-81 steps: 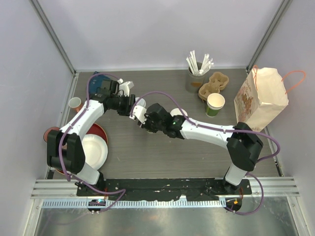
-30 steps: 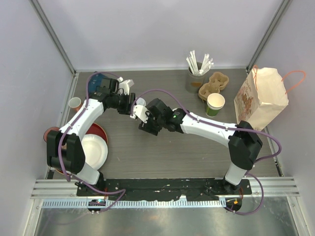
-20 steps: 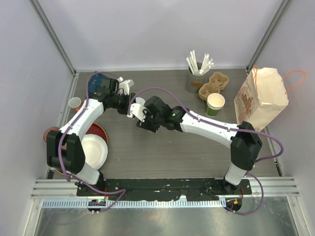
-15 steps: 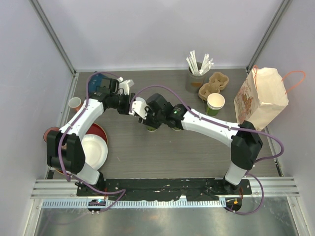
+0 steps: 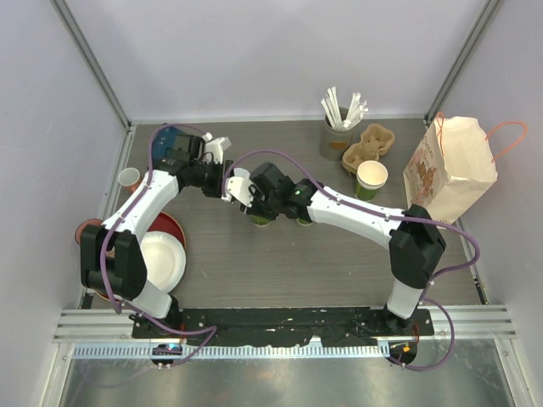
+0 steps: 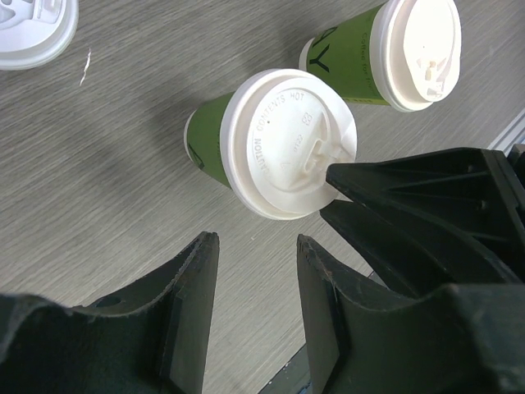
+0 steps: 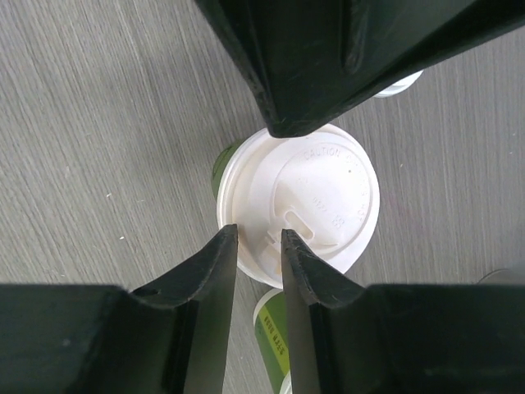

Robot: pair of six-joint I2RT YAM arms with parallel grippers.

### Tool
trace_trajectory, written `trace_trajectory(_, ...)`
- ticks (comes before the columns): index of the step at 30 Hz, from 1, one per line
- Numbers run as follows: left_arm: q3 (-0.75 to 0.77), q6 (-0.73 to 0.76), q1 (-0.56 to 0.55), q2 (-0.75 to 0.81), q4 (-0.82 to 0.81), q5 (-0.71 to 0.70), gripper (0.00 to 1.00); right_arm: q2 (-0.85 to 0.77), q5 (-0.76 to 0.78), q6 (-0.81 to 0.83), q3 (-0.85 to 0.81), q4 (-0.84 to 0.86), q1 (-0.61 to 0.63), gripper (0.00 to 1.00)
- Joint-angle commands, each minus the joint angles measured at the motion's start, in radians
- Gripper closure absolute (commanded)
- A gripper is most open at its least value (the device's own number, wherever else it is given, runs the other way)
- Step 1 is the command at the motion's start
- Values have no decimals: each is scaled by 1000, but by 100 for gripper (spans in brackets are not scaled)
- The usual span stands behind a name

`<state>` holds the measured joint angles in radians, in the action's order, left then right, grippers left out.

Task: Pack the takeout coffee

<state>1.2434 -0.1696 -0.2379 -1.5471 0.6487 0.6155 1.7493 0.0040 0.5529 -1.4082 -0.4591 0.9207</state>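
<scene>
Two green coffee cups with white lids stand side by side mid-table. The nearer lidded cup (image 6: pixel 287 144) (image 7: pixel 299 205) (image 5: pixel 260 219) is right under both grippers; the second lidded cup (image 6: pixel 406 53) (image 5: pixel 302 219) stands beside it. My left gripper (image 6: pixel 254 250) (image 5: pixel 229 182) is open and empty, hovering just short of the cup. My right gripper (image 7: pixel 258 246) (image 5: pixel 253 197) hangs over the lid's edge with its jaws a narrow gap apart, holding nothing that I can see. A brown paper bag (image 5: pixel 450 165) stands at the right.
An open green cup (image 5: pixel 371 180) and a cardboard carrier (image 5: pixel 367 146) sit at the back right beside a cup of straws (image 5: pixel 338 127). A loose white lid (image 6: pixel 33 29) lies near the cups. Red and white bowls (image 5: pixel 161 254) and a small paper cup (image 5: pixel 129 178) are at the left.
My right gripper has shifted only slightly, and the green lidded cup still shows below it. The left arm has barely moved.
</scene>
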Motion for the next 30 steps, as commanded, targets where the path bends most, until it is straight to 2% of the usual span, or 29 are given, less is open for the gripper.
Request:
trace_trajectory(1,39,18,2,12,6,30,53,13,25,28,-41,-4,1,66)
trace_trajectory(6,42,19,3,9,6,32,53,36,40,27,-37,-6,1,75)
trace_trajectory(13,50,25,2,9,11,35,53,39,60,-11,81,42,17,70)
trace_trajectory(19,62,21,2,-22,16,35,53,41,68,-34,130,65,24,70)
trace_trajectory(23,65,18,2,-28,9,35,53,35,77,-39,117,62,26,68)
trace_trajectory(30,111,16,2,-57,11,24,53,-19,31,-45,-26,33,18,65)
